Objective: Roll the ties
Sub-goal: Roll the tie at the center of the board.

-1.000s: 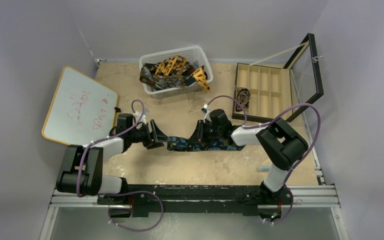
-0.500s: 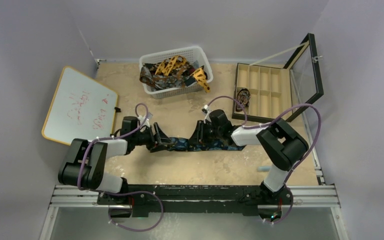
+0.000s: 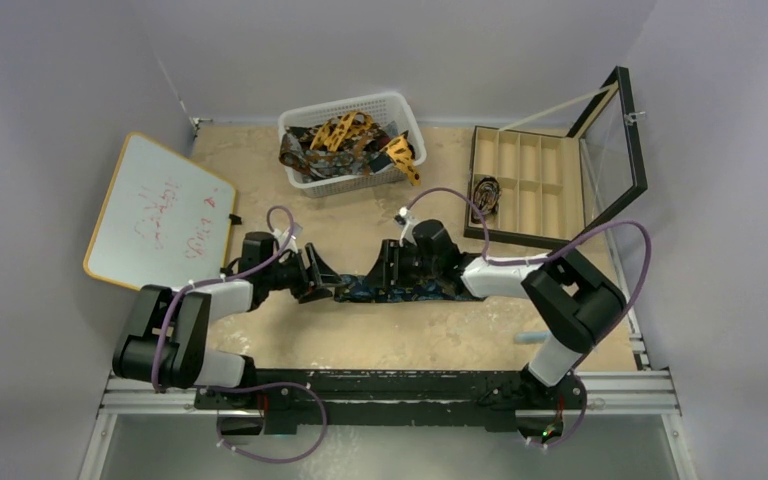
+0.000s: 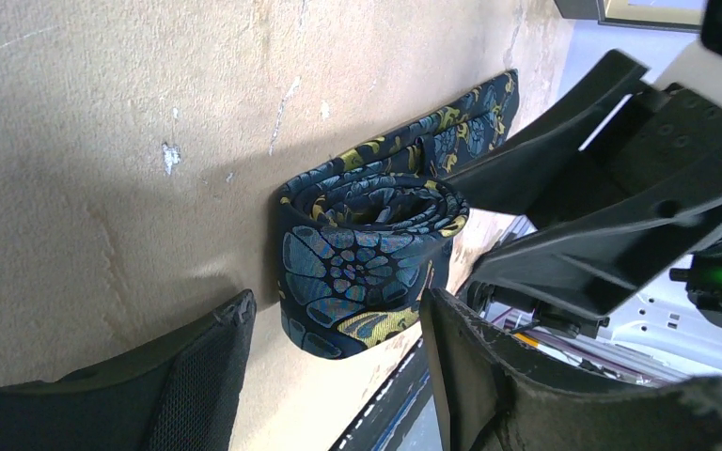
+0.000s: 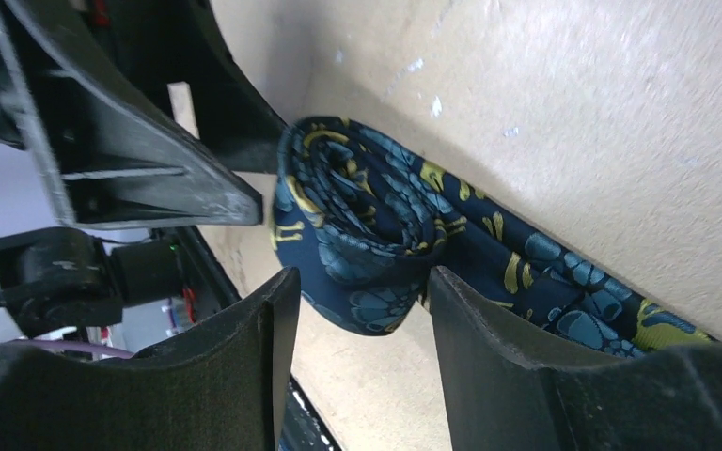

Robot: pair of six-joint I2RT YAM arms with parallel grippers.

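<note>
Because the top view is small, it gives mainly the layout. The navy tie (image 3: 360, 291) lies flat on the table (image 3: 360, 335), just toward 6 o'clock from the middle, with its unrolled length running off toward 3 o'clock under the right arm. The left gripper (image 3: 322, 281) sits at the tie's 9 o'clock end, and the right gripper (image 3: 388, 275) faces it from close by at 3 o'clock. More ties (image 3: 345, 135) are heaped in the basket (image 3: 401, 101) at 12 o'clock.

In the left wrist view the rolled end (image 4: 367, 249) rests on the table as a loose coil of a few turns. This gripper's fingers (image 4: 202, 376) stand parted on either side of it, close but not squeezing.

In the right wrist view the same coil sits at 12 o'clock from this gripper's fingers (image 5: 244, 357), which are also spread apart — nothing is pinched.

The cloth looks thin, soft and slick, so I judge the coil will slacken or telescope if let loose. The better hold is lightly across the coil's flat sides, with the tail kept straight — a hard pinch would likely crush the turns.
</note>
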